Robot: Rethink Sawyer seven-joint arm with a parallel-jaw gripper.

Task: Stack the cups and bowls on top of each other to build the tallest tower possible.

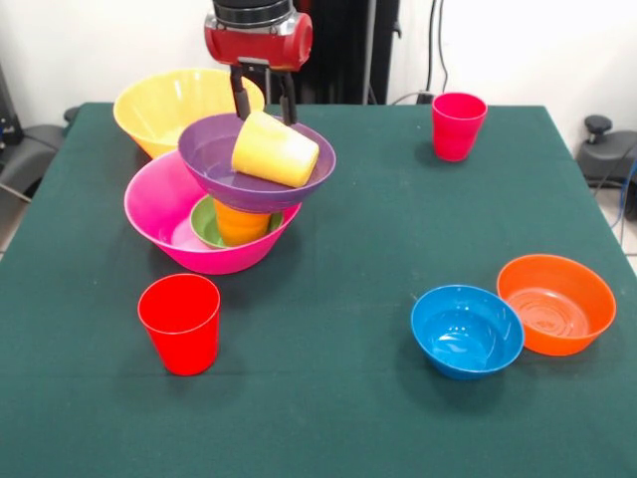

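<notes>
Two end effector (264, 103) fingers straddle the tilted yellow cup's (275, 149) upper rim; grip unclear.

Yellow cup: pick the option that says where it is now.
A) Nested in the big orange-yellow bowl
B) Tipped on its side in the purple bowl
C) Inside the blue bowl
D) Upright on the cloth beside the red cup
B: the yellow cup lies tilted, mouth toward the left, in the purple bowl at the top of the tower, just below the gripper.
</notes>
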